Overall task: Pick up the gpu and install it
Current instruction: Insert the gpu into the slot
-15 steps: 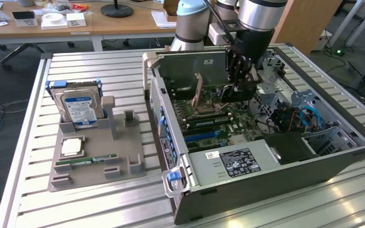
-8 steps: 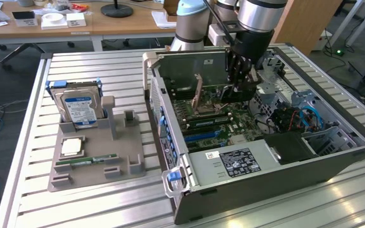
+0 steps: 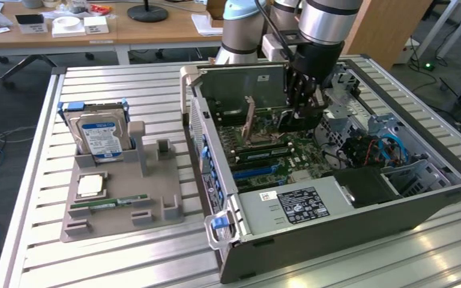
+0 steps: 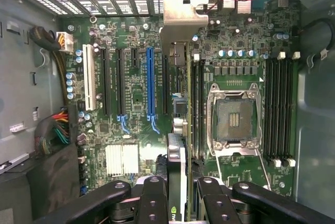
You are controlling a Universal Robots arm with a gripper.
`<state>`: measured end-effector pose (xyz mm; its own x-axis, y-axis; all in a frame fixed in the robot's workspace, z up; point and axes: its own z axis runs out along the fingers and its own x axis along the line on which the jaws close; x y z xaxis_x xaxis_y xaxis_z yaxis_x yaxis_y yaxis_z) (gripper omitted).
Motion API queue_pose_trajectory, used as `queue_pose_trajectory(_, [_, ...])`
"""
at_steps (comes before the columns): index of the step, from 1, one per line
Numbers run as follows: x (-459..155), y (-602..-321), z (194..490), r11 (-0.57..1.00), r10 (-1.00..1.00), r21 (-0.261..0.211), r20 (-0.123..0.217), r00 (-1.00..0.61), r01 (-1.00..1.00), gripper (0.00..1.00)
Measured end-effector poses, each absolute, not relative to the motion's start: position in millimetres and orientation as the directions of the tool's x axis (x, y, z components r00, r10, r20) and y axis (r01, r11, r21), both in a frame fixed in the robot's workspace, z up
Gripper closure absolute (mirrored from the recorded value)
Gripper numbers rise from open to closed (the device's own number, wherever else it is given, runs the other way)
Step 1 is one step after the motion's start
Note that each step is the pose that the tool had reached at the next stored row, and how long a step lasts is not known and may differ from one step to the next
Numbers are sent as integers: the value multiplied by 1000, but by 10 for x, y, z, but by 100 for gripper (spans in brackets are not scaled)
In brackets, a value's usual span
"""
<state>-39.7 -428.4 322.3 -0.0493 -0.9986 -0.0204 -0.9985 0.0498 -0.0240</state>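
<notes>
Thin gpu point(image 4: 177, 158), green board edge, bent silver bracket, held edge-on, pinched between black jointed fingers of gripper point(image 4: 179, 199), above long slots mid-motherboard point(image 4: 137, 96), inside open grey steel case point(image 3: 335, 225), slatted aluminium table point(image 3: 118, 255)

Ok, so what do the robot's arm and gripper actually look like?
The arm is made of silver-grey cylindrical tubes with a pale blue joint cap, and a thin black cable loops down beside it. The gripper is black and boxy; its jaws are black linked bars with round pivot holes.
</notes>
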Motion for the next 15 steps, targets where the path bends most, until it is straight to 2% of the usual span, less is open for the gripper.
queue_pose_trajectory(15, [-401, -4325, 3208, 50, -999, -24, -20, -49, -998, 73])
